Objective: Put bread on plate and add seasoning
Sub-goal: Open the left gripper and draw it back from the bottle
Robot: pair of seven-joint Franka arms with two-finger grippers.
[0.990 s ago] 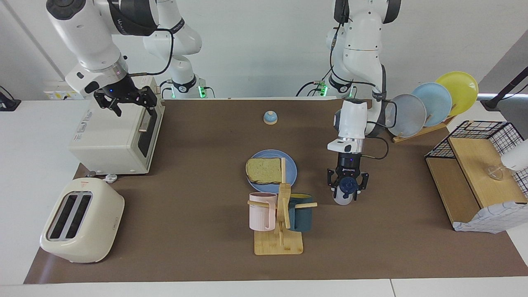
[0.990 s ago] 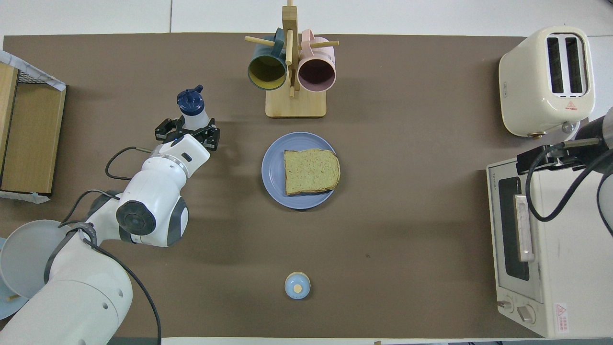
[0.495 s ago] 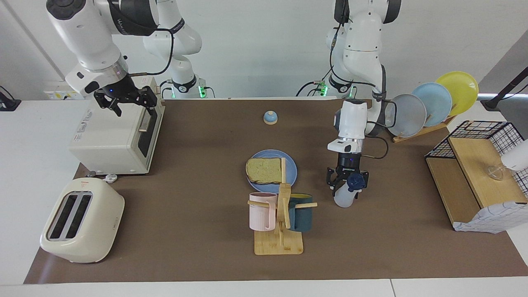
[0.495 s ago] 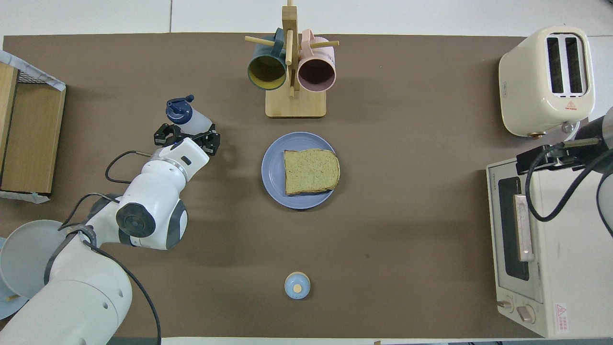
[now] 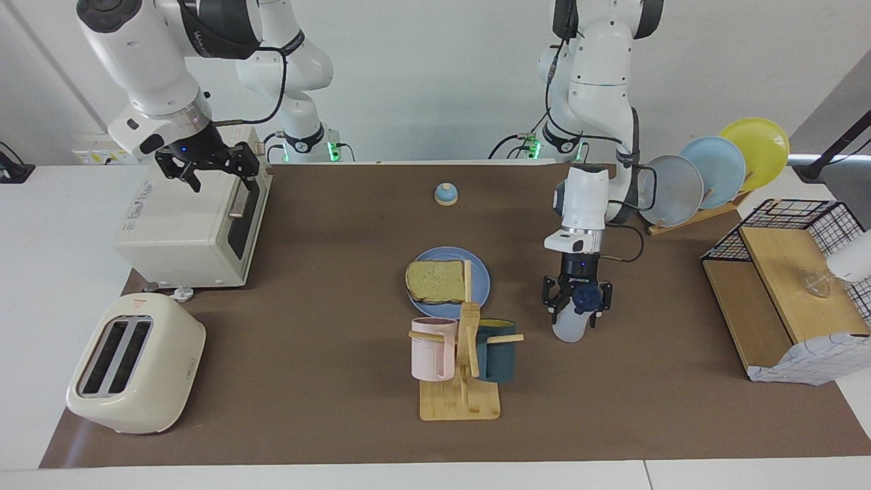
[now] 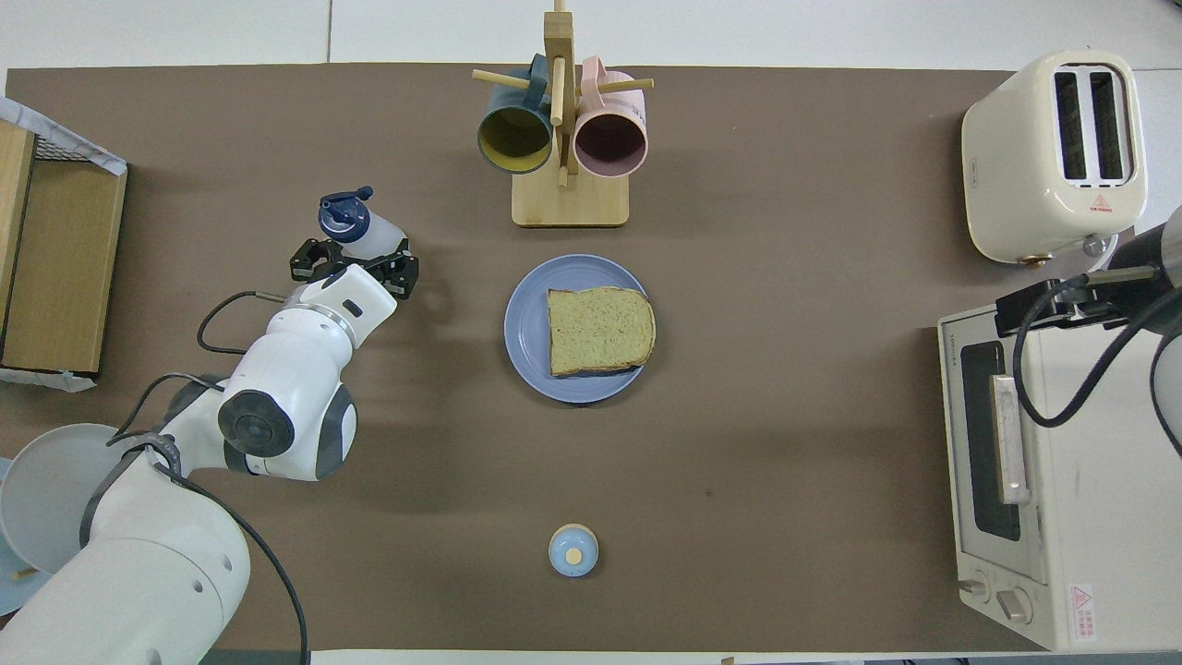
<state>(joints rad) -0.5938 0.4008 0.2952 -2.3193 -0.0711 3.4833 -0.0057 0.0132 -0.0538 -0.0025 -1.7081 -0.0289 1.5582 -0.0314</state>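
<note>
The bread [image 5: 435, 281] [image 6: 600, 331] lies flat on the blue plate [image 5: 482, 279] [image 6: 526, 332] at mid-table. The seasoning [image 5: 570, 328] [image 6: 355, 222], a white bottle with a navy cap, stands on the mat beside the plate, toward the left arm's end. My left gripper [image 5: 577, 309] [image 6: 354, 263] is low at the bottle's base, open, with a finger on either side of the body. My right gripper [image 5: 207, 167] [image 6: 1062, 300] waits open above the toaster oven, holding nothing.
A wooden mug rack [image 5: 463, 367] with two mugs stands farther from the robots than the plate. A small bell [image 5: 446, 194] sits nearer the robots. The toaster [image 5: 136, 364] and toaster oven [image 5: 184, 224] fill the right arm's end. A plate rack [image 5: 714, 170] and wire shelf [image 5: 782, 286] occupy the other end.
The left gripper tipped the bottle from cap-forward to upright, set it on the mat and widened its jaws. The right arm stayed still.
</note>
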